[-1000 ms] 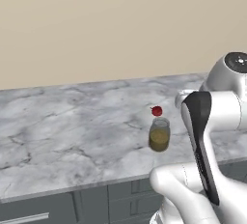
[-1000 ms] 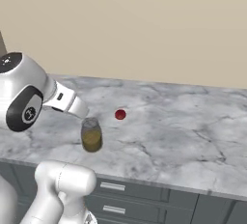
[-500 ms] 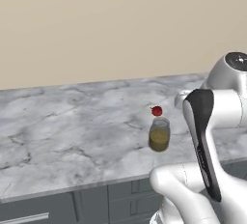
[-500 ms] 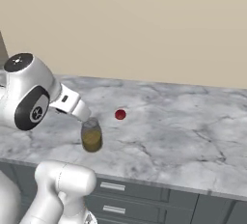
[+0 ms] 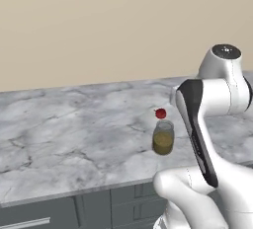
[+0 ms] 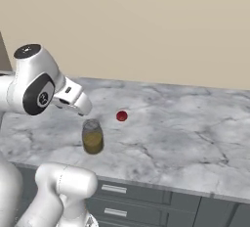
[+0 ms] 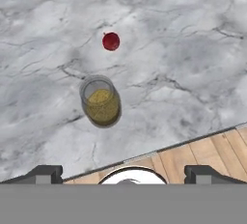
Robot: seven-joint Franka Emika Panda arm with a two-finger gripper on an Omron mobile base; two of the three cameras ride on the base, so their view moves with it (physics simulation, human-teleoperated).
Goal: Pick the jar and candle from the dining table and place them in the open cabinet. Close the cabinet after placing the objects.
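On my left in the hand view, one fingertip (image 7: 46,172) rises at the bottom edge; its partner sits far across on the right, so my gripper (image 7: 125,172) stands wide open and holds nothing. It hangs above the near edge of the worktop (image 7: 193,49), with a strip of wooden floor (image 7: 207,155) showing below that edge.

Moving right, the jar (image 7: 100,101) stands upright on the worktop, just inside its near edge and a little left of the midline between my fingers. Its lid is grey-tinted and see-through, and the olive-brown filling shows through the glass. I can read no label, brand or writing on it.

Past the jar, slightly to the right and apart from it, lies a small red candle (image 7: 111,41). Nothing else sits near the two, and the marble around them is bare veined grey-white.

In the left base view the jar (image 5: 163,137) stands just left of my forearm, with the red candle (image 5: 160,113) right behind it. In the right base view the jar (image 6: 92,136) sits below my wrist, the red candle (image 6: 121,116) to its right, and dark grey drawer fronts (image 6: 141,201) with silver handles run beneath the worktop (image 6: 195,138).
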